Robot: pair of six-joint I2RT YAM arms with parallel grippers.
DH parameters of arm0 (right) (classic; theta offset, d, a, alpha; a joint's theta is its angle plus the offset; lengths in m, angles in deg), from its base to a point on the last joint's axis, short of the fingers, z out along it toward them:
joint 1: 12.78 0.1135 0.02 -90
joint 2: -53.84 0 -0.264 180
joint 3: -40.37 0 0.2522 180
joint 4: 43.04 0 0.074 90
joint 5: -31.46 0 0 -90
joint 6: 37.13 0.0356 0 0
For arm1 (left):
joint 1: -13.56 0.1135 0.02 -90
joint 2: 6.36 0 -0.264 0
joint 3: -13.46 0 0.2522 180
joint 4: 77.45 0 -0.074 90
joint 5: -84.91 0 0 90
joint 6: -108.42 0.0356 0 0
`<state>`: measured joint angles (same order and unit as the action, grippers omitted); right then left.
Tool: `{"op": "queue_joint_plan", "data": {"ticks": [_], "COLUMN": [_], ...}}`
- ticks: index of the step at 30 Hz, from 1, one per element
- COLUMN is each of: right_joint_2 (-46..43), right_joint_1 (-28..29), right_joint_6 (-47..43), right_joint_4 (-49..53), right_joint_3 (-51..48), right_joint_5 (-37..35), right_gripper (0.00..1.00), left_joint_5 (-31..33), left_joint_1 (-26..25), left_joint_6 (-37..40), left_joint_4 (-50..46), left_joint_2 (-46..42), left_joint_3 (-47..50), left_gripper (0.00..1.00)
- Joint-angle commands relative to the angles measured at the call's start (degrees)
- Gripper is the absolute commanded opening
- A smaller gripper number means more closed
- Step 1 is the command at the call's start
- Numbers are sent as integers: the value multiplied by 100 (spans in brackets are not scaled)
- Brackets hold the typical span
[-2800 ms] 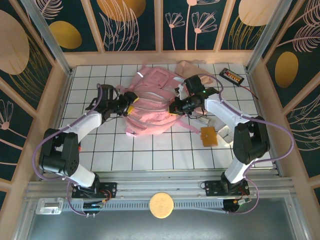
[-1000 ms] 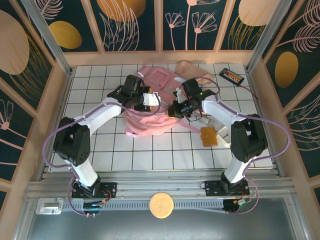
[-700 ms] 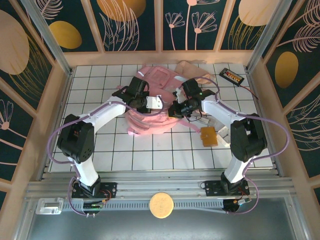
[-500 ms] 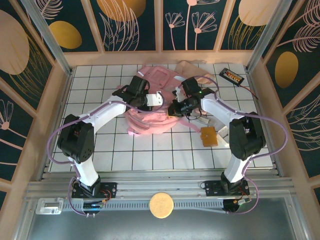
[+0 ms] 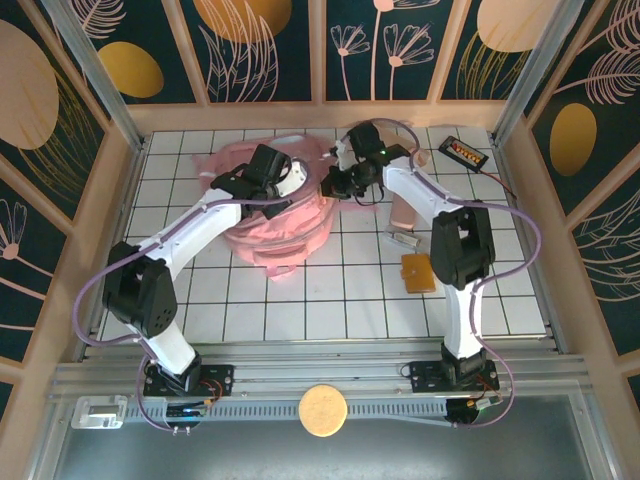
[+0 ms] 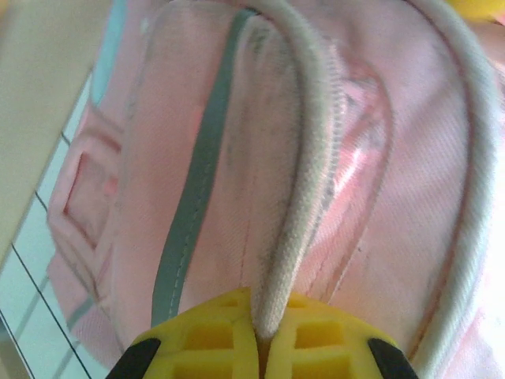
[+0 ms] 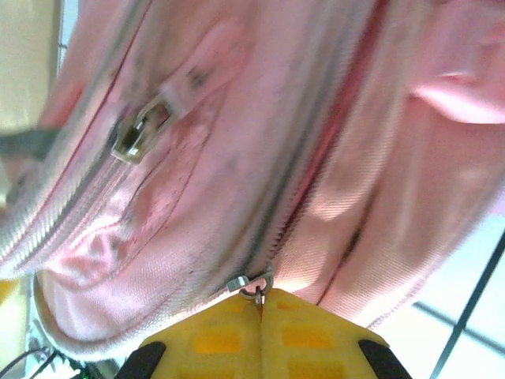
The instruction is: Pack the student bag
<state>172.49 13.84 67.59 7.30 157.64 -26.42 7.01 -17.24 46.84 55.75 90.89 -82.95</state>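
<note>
One orange-brown pad lies nearest me on the bench, right side. Beyond it I see the student bag, bunched up left of centre toward the back. Left claw pinches its pale trim cord; right claw pinches a zipper pull.

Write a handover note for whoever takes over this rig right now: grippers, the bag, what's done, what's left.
Left gripper: shut on the pale trim cord of the student bag.
Right gripper: shut on a zipper pull of the bag.
Bag: bunched up at the far middle of the table, between the two arms.
Done: both grips are made. Nothing is visibly packed, and I cannot tell whether a compartment is open.
Left: open the bag, then put in the loose things lying to its right, such as the flat orange item.
</note>
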Motion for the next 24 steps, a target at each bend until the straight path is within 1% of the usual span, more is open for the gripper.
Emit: {"op": "queue_joint_plan", "data": {"ticks": [1, 5, 8, 9, 13, 15, 17, 20, 22, 24], "right_joint_2": [223, 197, 9, -120, -700, -948, -1136, -1332, -1439, -1582], "right_joint_1": [-173, -135, -7, 23, 29, 34, 30, 121, 257, 380], "right_joint_6": [-416, -1089, -1788, -1912, -2239, -2361, -2399, -2172, -1830, -1305], "right_joint_4": [124, 343, 708, 703, 594, 589, 605, 483, 258, -168], "right_joint_3": [492, 463, 217, 35, -696, -914, -1058, -1317, -1575, -1899], "right_joint_5": [-323, 275, 170, 59, -19, -29, 13, 188, 330, 404], "right_gripper": [0, 0, 0, 0, 0, 0, 0, 0, 0, 0], "left_joint_5": [375, 303, 338, 374, 433, 432, 390, 111, -41, -167], "left_joint_1": [-177, -259, -266, -254, -259, -255, -258, -261, -266, -267], "left_joint_6": [-980, -1444, -1710, -1776, -1855, -1924, -2042, -2321, -2635, -2883], "left_joint_4": [-848, -993, -1236, -1306, -1789, -1896, -1886, -1899, -1925, -1928], "left_joint_2": [-53, 591, 1097, 1240, 1820, 2005, 2102, 2255, 2380, 2459], "left_joint_3": [-551, -998, -1551, -1717, -2501, -2738, -2879, -3196, -3505, -3768], "left_gripper": [0, 0, 0, 0, 0, 0, 0, 0, 0, 0]}}
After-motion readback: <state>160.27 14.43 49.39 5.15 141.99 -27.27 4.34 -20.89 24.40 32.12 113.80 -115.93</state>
